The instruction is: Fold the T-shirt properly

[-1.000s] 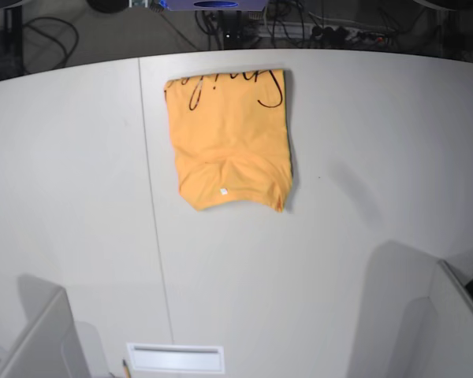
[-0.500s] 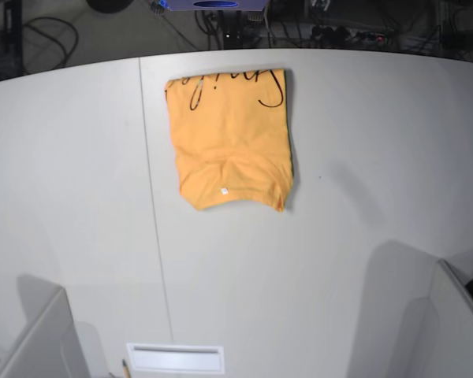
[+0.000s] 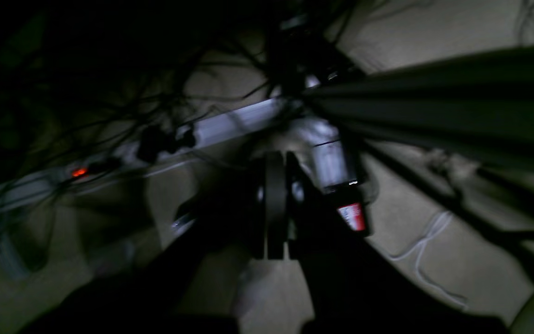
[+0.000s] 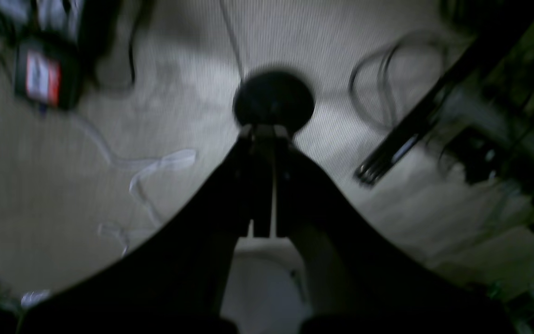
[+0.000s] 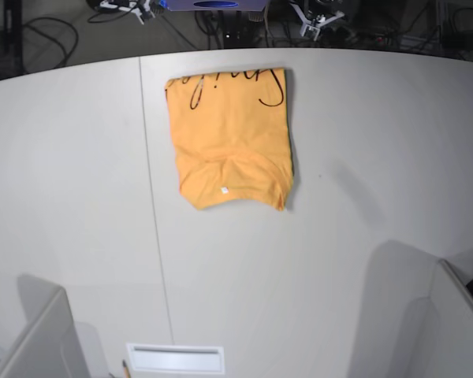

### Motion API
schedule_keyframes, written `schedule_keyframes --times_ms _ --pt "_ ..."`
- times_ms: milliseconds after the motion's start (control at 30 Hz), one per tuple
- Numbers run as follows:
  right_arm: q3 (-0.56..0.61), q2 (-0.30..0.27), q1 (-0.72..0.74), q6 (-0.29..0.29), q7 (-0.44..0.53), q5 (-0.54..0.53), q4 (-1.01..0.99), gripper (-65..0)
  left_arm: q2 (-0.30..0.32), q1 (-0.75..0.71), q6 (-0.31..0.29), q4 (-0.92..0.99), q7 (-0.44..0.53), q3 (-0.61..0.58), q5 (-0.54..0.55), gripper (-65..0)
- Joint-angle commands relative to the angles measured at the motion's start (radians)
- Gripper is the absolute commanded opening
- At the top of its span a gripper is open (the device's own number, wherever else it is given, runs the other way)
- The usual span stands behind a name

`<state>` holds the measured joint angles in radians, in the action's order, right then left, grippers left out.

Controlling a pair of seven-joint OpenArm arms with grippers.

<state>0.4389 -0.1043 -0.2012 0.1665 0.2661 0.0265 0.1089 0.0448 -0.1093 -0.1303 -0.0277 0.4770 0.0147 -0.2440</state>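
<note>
The T-shirt (image 5: 229, 138) lies folded into a light-orange rectangle on the far middle of the white table (image 5: 363, 260). Black script shows along its far edge and a small white tag (image 5: 224, 190) near its front edge. Nothing touches it. My left gripper (image 3: 274, 204) is shut and empty, pointing at the dark floor and cables. My right gripper (image 4: 267, 134) is also shut and empty over the pale floor. In the base view both show only as small shapes beyond the table's far edge: the left gripper (image 5: 315, 20) and the right gripper (image 5: 126, 8).
A seam (image 5: 154, 220) runs front to back across the table, left of the shirt. A white slotted plate (image 5: 175, 357) sits at the front edge. Grey panels stand at the front left (image 5: 39, 339) and front right (image 5: 449, 323). Cables (image 4: 146, 171) lie on the floor.
Both grippers have come into sight past the table's far edge in the base view. The T-shirt has not moved.
</note>
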Motion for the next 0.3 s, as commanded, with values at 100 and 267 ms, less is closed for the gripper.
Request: schedule_keyframes --times_ms 100,267 --pt "0.001 0.008 0.013 0.000 0.019 -0.001 0.002 -65.0 -0.007 -0.008 -0.009 0.012 0.006 0.001 -0.002 -65.0" --pt "0.001 0.024 0.018 0.000 0.019 -0.001 0.002 -65.0 -0.007 -0.017 -0.009 0.012 0.006 0.000 -0.002 -65.0"
